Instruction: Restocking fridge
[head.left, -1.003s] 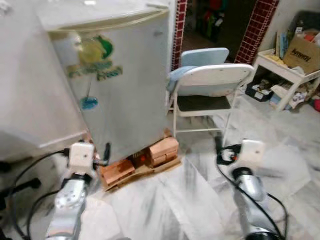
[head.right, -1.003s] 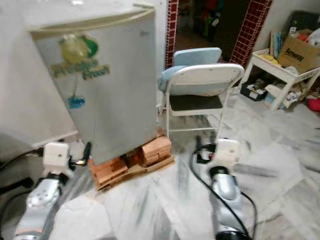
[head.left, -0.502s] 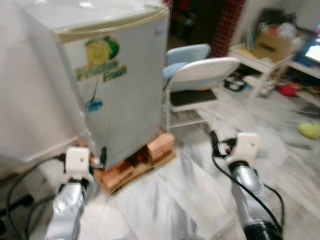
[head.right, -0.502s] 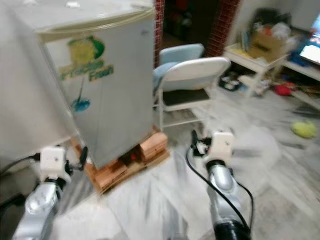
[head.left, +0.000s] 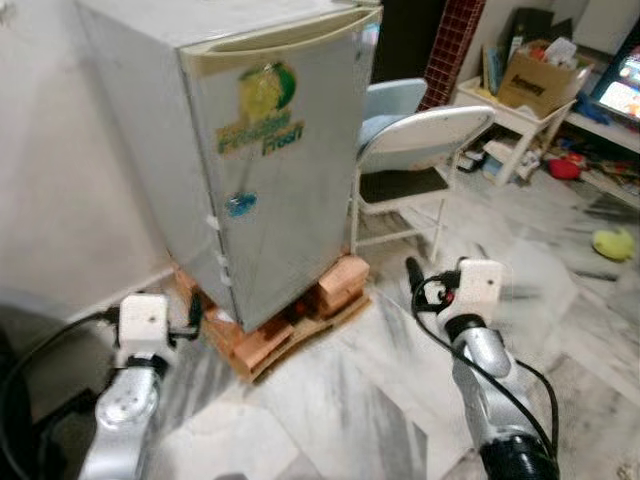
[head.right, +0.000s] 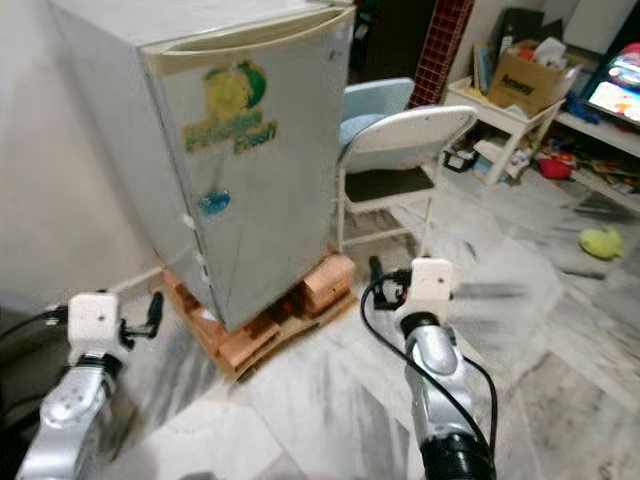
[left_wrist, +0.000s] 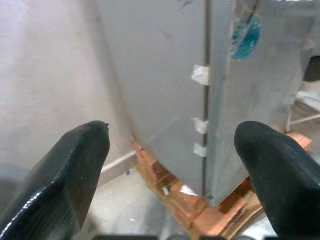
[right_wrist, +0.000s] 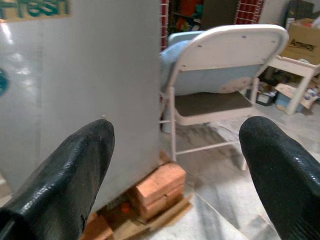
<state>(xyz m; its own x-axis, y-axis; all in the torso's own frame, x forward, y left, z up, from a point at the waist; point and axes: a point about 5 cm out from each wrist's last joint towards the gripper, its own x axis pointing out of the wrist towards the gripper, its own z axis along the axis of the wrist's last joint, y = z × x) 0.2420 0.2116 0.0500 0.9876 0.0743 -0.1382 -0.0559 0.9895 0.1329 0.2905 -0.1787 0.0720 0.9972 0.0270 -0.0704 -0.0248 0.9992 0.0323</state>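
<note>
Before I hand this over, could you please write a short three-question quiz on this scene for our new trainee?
1. True or false: the fridge door is shut.
2. What does the fridge stand on? A) bare floor B) bricks on a wooden pallet C) a table
3. Fill in: the folding chair stands to the fridge's ____, on the robot's own sides.

Key: 1 true; 2 B; 3 right. Both the left gripper and right gripper are open and empty.

Grey fridge, door shut, on bricks
</note>
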